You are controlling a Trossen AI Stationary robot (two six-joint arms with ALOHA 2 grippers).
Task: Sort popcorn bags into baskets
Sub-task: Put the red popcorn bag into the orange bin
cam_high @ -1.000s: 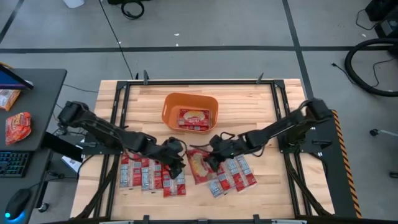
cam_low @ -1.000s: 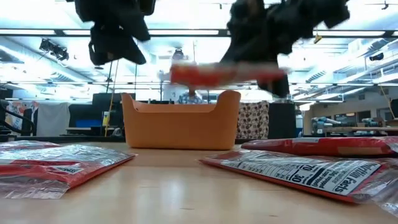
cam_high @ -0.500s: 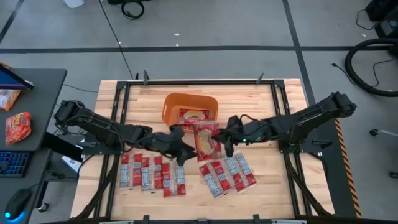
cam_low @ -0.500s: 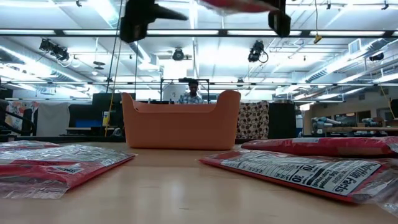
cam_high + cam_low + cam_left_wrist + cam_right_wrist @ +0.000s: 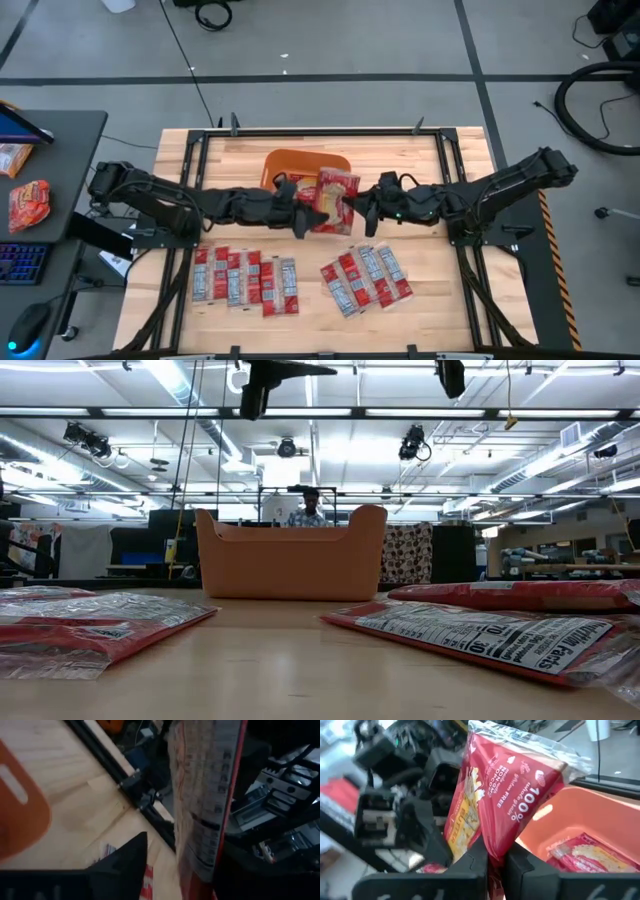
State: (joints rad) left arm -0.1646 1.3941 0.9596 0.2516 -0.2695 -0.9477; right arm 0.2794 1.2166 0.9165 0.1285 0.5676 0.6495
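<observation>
My right gripper (image 5: 362, 208) is shut on a red popcorn bag (image 5: 335, 200) high over the near right part of the orange tub (image 5: 300, 157). My left gripper (image 5: 300, 212) is open right beside the bag on its left. In the left wrist view the bag's printed back (image 5: 205, 795) stands next to one finger (image 5: 120, 865). Another bag (image 5: 580, 852) lies flat in the tub. Two groups of bags lie on the table, one at the near left (image 5: 245, 280) and one at the near right (image 5: 365, 278). My right gripper pinches the bag's lower edge (image 5: 490, 847) between its two fingers, coming level from the table's right. The bag stands up past the fingers, tilted, its front toward the right wrist camera, lifted clear of table and tub. My left gripper: I cannot tell whether it touches the bag.
The tub (image 5: 290, 555) stands at the table's far middle. Flat bags lie close in the low view at left (image 5: 100, 620) and right (image 5: 480, 635). A black frame (image 5: 320, 132) runs around the table. A person (image 5: 310, 510) shows in the room behind the tub.
My right gripper has lifted the already held bag higher from above the table's near middle and carried it up and toward the far edge, over the tub; the bag has turned about. My left gripper has risen from the left group of bags and gone toward the tub, up beside the held bag.
</observation>
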